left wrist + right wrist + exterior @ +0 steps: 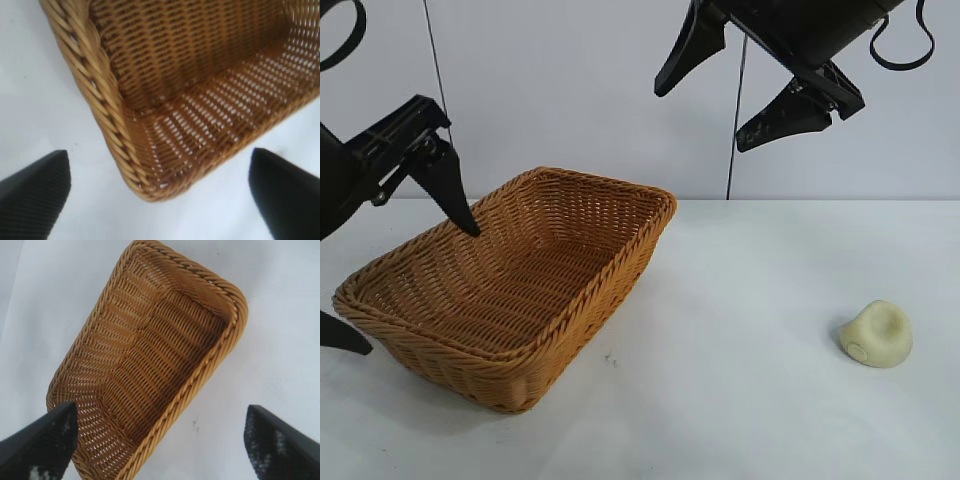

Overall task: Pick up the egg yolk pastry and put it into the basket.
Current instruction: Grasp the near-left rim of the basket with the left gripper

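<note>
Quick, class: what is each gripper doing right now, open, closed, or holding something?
Left gripper: open, holding nothing, over the basket's left end.
Right gripper: open, holding nothing, raised high above the table; the egg yolk pastry lies untouched.

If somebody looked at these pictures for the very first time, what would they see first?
Probably the big orange-brown basket, sitting empty on the left part of the white table. Next, the little pale egg yolk pastry, alone on the table far to the right. The black right gripper hangs open high above, and the left gripper, open too, straddles the basket's left end.

Lab, bare white table (750, 400), blank wall (570, 90)
</note>
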You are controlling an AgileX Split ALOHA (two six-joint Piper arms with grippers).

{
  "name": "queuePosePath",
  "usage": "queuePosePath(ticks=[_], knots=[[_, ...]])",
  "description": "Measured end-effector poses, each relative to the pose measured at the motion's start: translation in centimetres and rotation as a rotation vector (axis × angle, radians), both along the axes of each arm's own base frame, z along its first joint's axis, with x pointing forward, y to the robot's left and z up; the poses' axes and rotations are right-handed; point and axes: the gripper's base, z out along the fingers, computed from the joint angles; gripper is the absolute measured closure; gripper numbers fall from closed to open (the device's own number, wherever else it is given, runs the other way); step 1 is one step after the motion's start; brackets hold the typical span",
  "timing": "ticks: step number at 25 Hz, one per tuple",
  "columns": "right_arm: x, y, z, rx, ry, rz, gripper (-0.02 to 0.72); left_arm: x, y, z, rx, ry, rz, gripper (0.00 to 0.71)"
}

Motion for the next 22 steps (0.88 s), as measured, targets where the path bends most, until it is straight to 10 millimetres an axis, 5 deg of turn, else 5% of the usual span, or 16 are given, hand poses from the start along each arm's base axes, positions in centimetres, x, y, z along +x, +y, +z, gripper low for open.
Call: queuePosePath(ticks=[22], knots=[[-0.1,0.0,0.0,0.002,0.014,0.01,0.059,2.4,-0.5,-7.9,0.096,0.114,0.055,0.018]])
